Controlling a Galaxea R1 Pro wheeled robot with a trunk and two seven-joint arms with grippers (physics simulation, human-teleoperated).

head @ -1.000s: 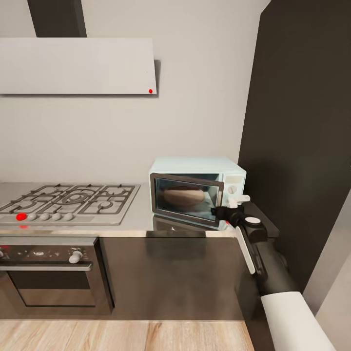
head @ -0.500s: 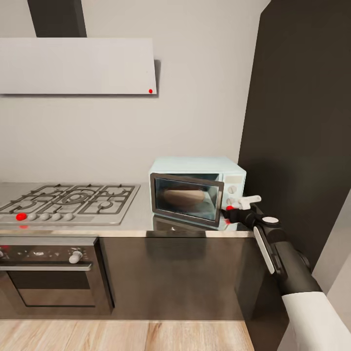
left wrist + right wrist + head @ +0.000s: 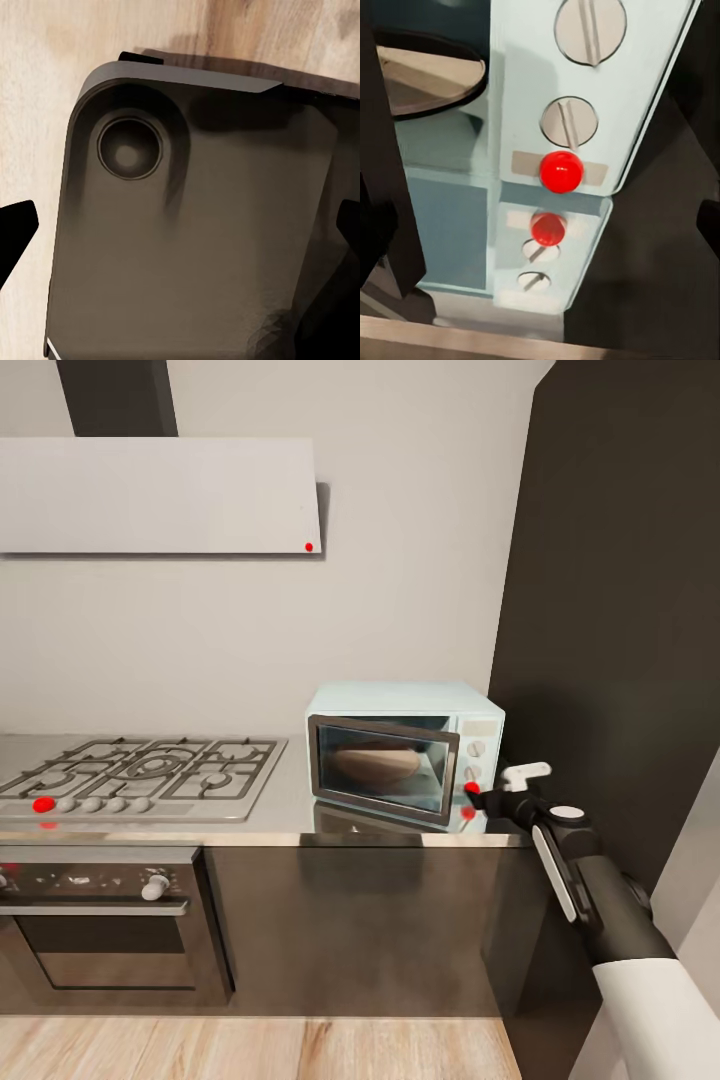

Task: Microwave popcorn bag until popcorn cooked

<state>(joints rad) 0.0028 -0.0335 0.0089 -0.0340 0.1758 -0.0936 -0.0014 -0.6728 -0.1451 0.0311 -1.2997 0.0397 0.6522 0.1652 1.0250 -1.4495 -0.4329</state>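
The small boxy pale mint-white microwave point(image 3: 405, 750) stood at the right end of the glossy grey steel-like surface point(image 3: 290, 812), right of the gas hob point(image 3: 140, 772). Its dark glass door point(image 3: 383, 768) hung slightly ajar, and a tan-brown rounded shape behind the glass read as the crumpled paper popcorn bag point(image 3: 375, 762), already inside.

The right pincer point(image 3: 492, 792) sat just beside the knob panel, near the small round red indicator light point(image 3: 561, 171). In the right wrist view the light glowed below two slotted knobs point(image 3: 569, 121), mirrored in the glossy surface. Whether the right pincer was spread or closed could not be told. The left wrist view showed a dark rounded robot body part point(image 3: 195, 225) over wooden floor point(image 3: 45, 75), dark finger tips at either edge suggesting a spread left pincer.

Judged step: starting the heating. The next move likely calls for a shut door and a confirmed switch.
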